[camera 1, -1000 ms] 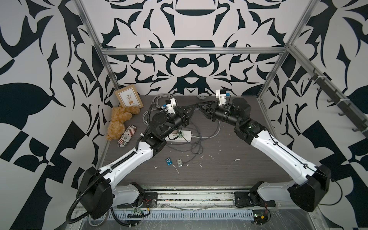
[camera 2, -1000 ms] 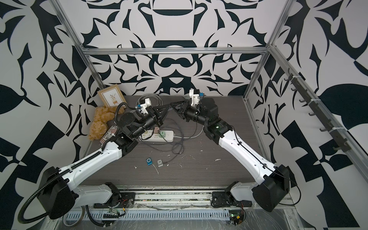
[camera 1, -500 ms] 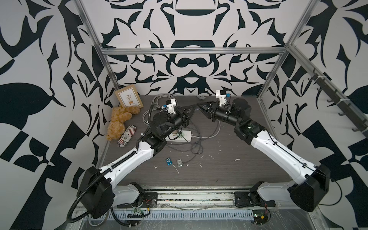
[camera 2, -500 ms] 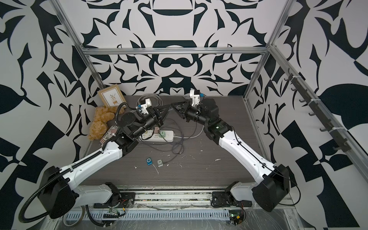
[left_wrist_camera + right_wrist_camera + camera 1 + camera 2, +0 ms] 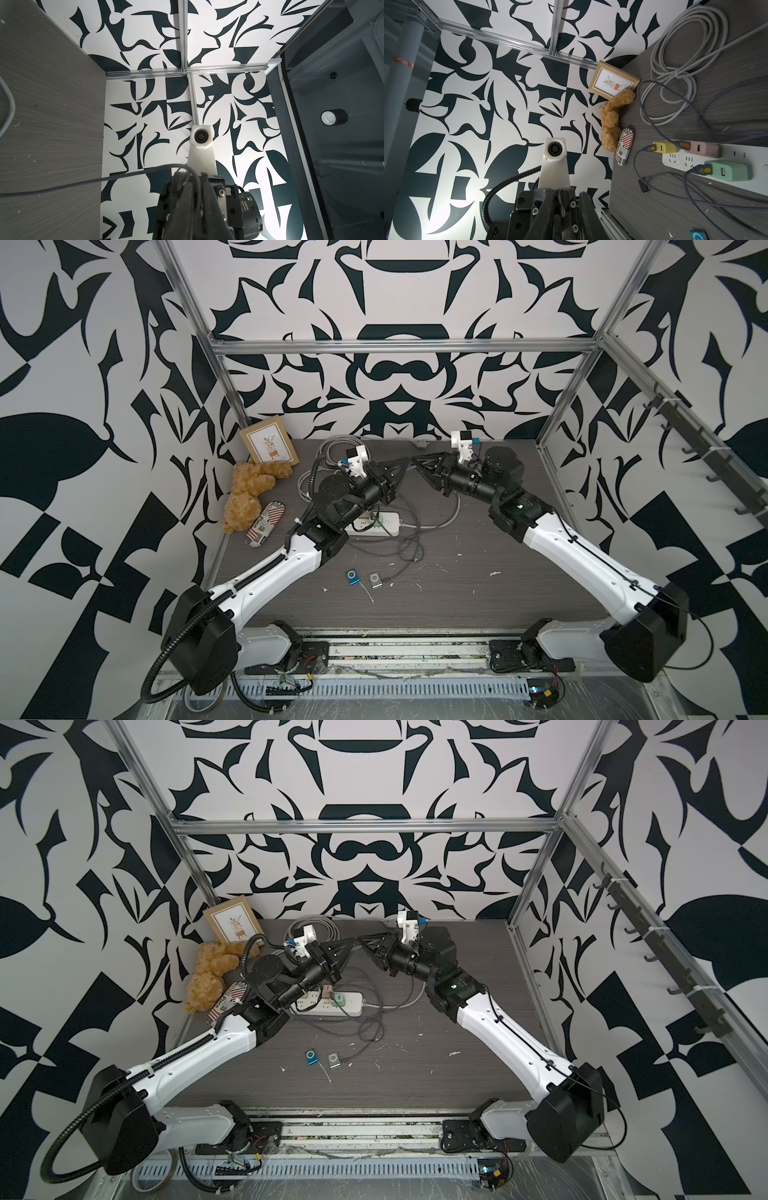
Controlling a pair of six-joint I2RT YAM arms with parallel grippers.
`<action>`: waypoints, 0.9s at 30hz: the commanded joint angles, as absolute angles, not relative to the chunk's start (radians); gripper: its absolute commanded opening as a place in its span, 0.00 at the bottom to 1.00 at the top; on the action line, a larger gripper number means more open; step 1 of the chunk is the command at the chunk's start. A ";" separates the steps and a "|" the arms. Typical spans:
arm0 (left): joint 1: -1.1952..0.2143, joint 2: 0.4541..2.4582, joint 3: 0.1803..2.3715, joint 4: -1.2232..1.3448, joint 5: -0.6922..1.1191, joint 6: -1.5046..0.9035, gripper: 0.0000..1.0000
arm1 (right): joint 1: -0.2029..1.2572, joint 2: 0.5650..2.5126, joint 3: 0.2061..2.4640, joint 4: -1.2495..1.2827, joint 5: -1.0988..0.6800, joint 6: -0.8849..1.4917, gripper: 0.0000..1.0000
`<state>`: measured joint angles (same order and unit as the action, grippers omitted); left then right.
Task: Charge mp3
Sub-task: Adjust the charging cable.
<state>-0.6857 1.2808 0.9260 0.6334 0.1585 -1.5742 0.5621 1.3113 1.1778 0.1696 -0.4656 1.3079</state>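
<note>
- The blue mp3 (image 5: 353, 577) lies flat near the table's front, just beside the silver mp3 (image 5: 375, 579), which seems already wired; it looks small, light, stiff and slick, best pinched across its edges
- The cable (image 5: 104, 178) is thin and limp; hold it close behind the plug
- The left gripper (image 5: 402, 466) is raised at the back, jaws closed, apparently on the cable; the right gripper (image 5: 417, 462) meets it tip to tip, jaws' state unclear
- The strip (image 5: 374, 524) and teddy (image 5: 249, 493) sit clear; the wire loops (image 5: 409, 547) between could snag
</note>
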 commanded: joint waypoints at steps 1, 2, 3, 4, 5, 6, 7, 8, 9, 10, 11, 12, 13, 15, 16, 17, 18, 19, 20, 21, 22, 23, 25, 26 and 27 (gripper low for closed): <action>-0.687 1.301 0.940 0.672 0.155 -1.572 0.00 | 0.581 1.275 1.166 0.210 -0.534 1.324 0.24; -0.689 1.301 0.940 0.672 0.154 -1.572 0.00 | 0.581 1.272 1.164 0.211 -0.534 1.324 0.24; -0.688 1.301 0.940 0.671 0.153 -1.572 0.00 | 0.584 1.268 1.160 0.214 -0.529 1.326 0.24; -0.688 1.302 0.940 0.670 0.150 -1.570 0.00 | 0.586 1.263 1.156 0.214 -0.525 1.328 0.24; -0.688 1.301 0.939 0.667 0.145 -1.569 0.00 | 0.588 1.258 1.152 0.215 -0.521 1.331 0.24; -0.688 1.298 0.938 0.664 0.140 -1.566 0.00 | 0.590 1.251 1.149 0.214 -0.511 1.334 0.24; -0.688 1.296 0.937 0.656 0.135 -1.563 0.00 | 0.593 1.243 1.144 0.212 -0.501 1.336 0.24; -0.687 1.293 0.939 0.650 0.128 -1.559 0.00 | 0.595 1.230 1.137 0.205 -0.482 1.336 0.24; -0.688 1.291 0.940 0.644 0.122 -1.553 0.00 | 0.599 1.212 1.128 0.190 -0.446 1.335 0.24; -0.687 1.287 0.941 0.634 0.119 -1.548 0.00 | 0.604 1.192 1.116 0.178 -0.411 1.335 0.27; -0.687 1.284 0.943 0.622 0.112 -1.541 0.00 | 0.608 1.168 1.102 0.166 -0.366 1.340 0.29; -0.687 1.284 0.945 0.609 0.104 -1.534 0.00 | 0.617 1.144 1.083 0.159 -0.312 1.349 0.31; -0.688 1.283 0.946 0.597 0.100 -1.530 0.00 | 0.630 1.124 1.067 0.159 -0.269 1.353 0.34; -0.689 1.283 0.948 0.595 0.098 -1.526 0.00 | 0.655 1.111 1.066 0.158 -0.231 1.351 0.36; -0.689 1.287 0.949 0.603 0.098 -1.529 0.00 | 0.665 1.115 1.069 0.163 -0.222 1.350 0.36; -0.689 1.294 0.952 0.612 0.100 -1.532 0.00 | 0.673 1.125 1.071 0.176 -0.220 1.351 0.37; -0.689 1.301 0.955 0.616 0.104 -1.532 0.00 | 0.675 1.135 1.074 0.187 -0.222 1.356 0.36; -0.690 1.304 0.957 0.619 0.106 -1.532 0.00 | 0.676 1.144 1.074 0.197 -0.221 1.356 0.36; -0.690 1.305 0.956 0.622 0.104 -1.533 0.00 | 0.676 1.152 1.074 0.205 -0.220 1.358 0.36; -0.691 1.305 0.957 0.626 0.104 -1.532 0.00 | 0.676 1.160 1.074 0.210 -0.216 1.361 0.36; -0.690 1.304 0.958 0.624 0.104 -1.533 0.00 | 0.676 1.166 1.072 0.215 -0.212 1.364 0.36; -0.691 1.304 0.958 0.620 0.106 -1.533 0.00 | 0.676 1.171 1.071 0.223 -0.209 1.365 0.35; -0.691 1.301 0.958 0.620 0.106 -1.533 0.00 | 0.676 1.183 1.071 0.237 -0.198 1.364 0.33; -0.691 1.301 0.958 0.621 0.106 -1.533 0.00 | 0.676 1.189 1.074 0.240 -0.199 1.362 0.32; -0.690 1.301 0.957 0.623 0.106 -1.533 0.00 | 0.676 1.198 1.078 0.248 -0.201 1.361 0.32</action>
